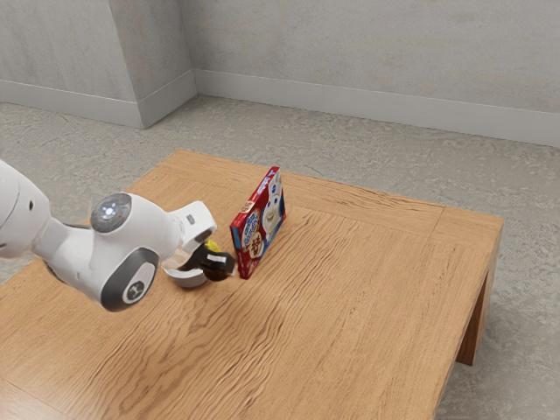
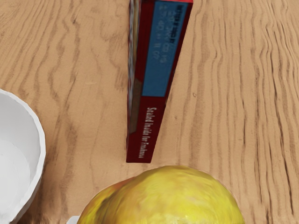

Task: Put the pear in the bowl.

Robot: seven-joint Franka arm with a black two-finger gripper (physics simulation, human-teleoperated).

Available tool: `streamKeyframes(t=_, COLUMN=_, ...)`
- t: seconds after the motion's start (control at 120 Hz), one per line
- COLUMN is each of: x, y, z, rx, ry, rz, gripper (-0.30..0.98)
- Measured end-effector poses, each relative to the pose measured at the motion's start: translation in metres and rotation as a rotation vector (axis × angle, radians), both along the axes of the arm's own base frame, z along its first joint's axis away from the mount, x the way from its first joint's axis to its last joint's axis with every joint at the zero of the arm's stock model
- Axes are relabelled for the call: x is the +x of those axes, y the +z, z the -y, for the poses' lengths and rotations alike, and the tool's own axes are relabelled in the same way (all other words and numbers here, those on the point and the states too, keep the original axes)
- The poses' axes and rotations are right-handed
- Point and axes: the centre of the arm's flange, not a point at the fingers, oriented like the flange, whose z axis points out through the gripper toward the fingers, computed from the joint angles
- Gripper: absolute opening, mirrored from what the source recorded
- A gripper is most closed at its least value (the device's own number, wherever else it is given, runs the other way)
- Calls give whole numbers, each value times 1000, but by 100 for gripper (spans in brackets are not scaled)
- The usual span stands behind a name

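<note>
looking like a plain indoor rm, poss. a home, exact type unclear: mottled grey walls [image 1: 367, 44] are meeting a pale baseboard [image 1: 350, 101] & rough grey flr [image 1: 529, 201]; wooden tbl [image 1: 350, 350] is holding a food box [image 1: 254, 229] & white bowl [image 2: 39, 158].

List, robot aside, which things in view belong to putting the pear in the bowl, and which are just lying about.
Part of the job:
- pear, the thing to move
- white bowl, where it should go

Not part of it:
- red box, standing upright
- wooden table, just the work surface
</note>
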Motion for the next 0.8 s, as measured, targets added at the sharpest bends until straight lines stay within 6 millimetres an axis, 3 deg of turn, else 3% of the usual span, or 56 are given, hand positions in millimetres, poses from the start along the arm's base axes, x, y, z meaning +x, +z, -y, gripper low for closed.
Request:
streamKeyframes(t=0.133, x=1, y=-1, z=-34, rx=18, ry=57, rz=-59, gripper=28)
streamKeyframes(t=0.242, x=35, y=10, z=-64, rx=57, ry=97, rz=-45, gripper=28)
streamKeyframes(t=0.3, x=53, y=12, z=-68, rx=79, ry=96, rz=-47, gripper=28)
streamKeyframes(t=0.408, x=67, y=4, z=-79, rx=100, ry=108, rz=-74, gripper=28)
streamKeyframes(t=0.558, x=75, y=-10, z=-102, rx=117, ry=140, rz=-110, gripper=28)
streamKeyframes(t=0.683, x=79, y=-18, z=-108, rx=122, ry=149, rz=-129, gripper=28)
streamKeyframes(t=0.8, x=80, y=-19, z=-109, rx=125, ry=145, rz=-135, gripper=44)
